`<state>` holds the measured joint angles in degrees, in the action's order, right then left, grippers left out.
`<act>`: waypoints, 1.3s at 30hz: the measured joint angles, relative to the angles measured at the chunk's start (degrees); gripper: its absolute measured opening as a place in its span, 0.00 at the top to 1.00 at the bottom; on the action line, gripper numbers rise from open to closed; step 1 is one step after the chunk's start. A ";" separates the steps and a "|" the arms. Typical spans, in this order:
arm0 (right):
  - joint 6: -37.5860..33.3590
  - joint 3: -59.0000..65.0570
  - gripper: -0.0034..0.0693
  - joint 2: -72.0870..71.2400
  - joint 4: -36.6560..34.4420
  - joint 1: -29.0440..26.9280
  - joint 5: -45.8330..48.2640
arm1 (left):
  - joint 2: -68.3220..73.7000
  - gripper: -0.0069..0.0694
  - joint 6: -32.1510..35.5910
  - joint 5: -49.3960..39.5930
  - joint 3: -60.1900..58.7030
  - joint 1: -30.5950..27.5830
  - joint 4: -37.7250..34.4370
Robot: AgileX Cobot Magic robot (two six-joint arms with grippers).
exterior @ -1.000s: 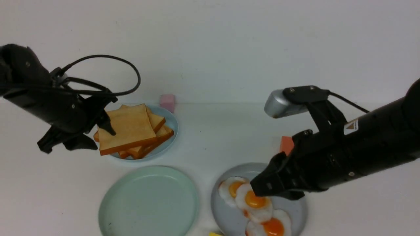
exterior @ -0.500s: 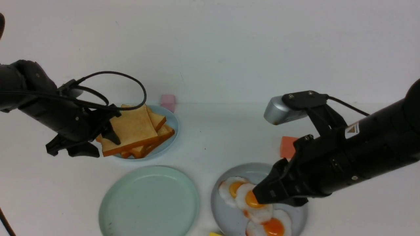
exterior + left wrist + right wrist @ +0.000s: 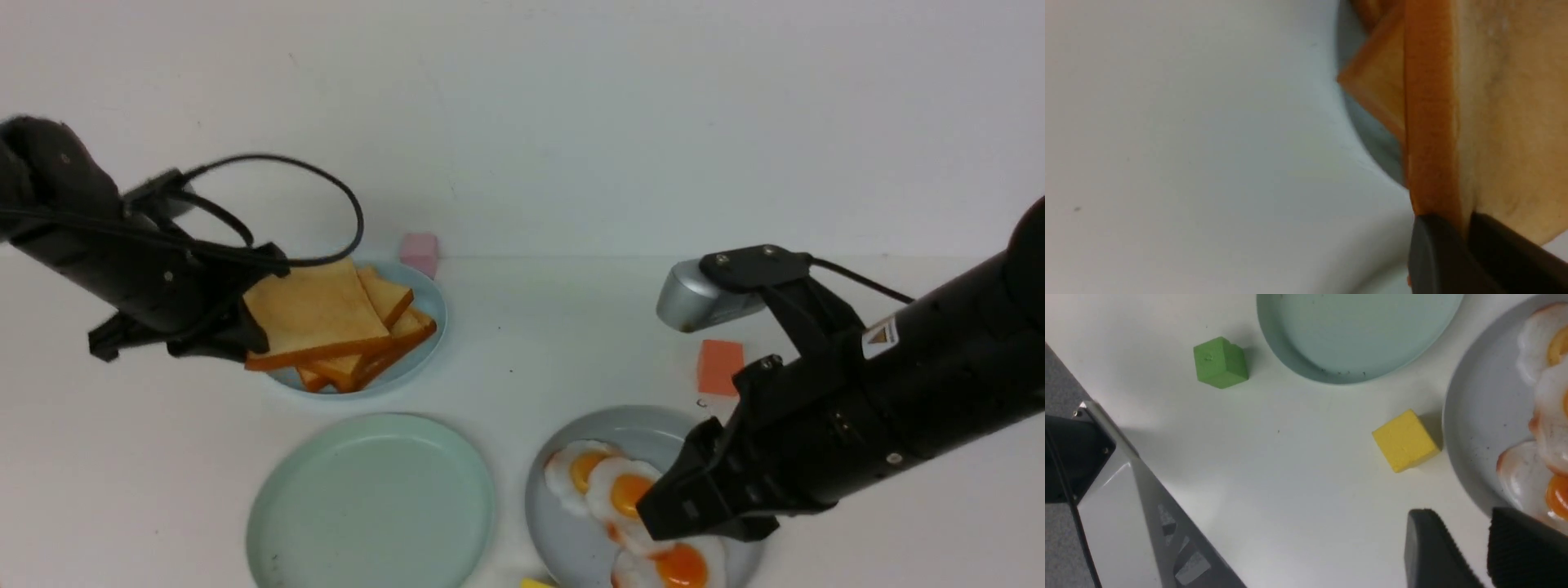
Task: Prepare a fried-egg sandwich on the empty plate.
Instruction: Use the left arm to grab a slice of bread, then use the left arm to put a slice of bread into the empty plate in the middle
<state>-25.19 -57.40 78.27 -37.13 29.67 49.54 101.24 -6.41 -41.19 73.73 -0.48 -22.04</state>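
Pinched the top toast [image 3: 314, 310] by its crust in the left gripper [image 3: 241, 336]
Clamped both fingers [image 3: 1437, 253] on its edge, tilted over the stack [image 3: 396, 331] on the blue plate [image 3: 429, 306]; held the right gripper [image 3: 661, 518] over the eggs [image 3: 624, 490] on the grey plate [image 3: 563, 539], jaws slightly apart, nothing seen between; with the mint plate [image 3: 371, 498] just beside the grey plate, nearer than the stack; yellow block [image 3: 1404, 441] by the grey rim, green block [image 3: 1220, 363] near the mint plate
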 joint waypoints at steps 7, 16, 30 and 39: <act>0.00 0.00 0.62 0.00 0.47 0.00 1.86 | -14.35 0.82 15.94 -1.61 -9.59 6.73 -8.24; 0.00 0.00 0.62 0.00 1.15 0.00 2.17 | -15.80 0.82 20.40 10.26 -28.03 13.96 -9.91; 2.63 0.00 0.59 0.04 4.72 0.00 -3.07 | -8.62 0.81 11.10 11.79 -28.23 13.96 -4.92; 11.63 -0.47 0.44 6.61 13.49 -0.83 -5.15 | -10.46 0.54 3.58 8.04 -28.23 13.96 1.82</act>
<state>-13.56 -57.87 84.87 -23.64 28.84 44.40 90.79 -2.83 -33.15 45.50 13.49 -20.22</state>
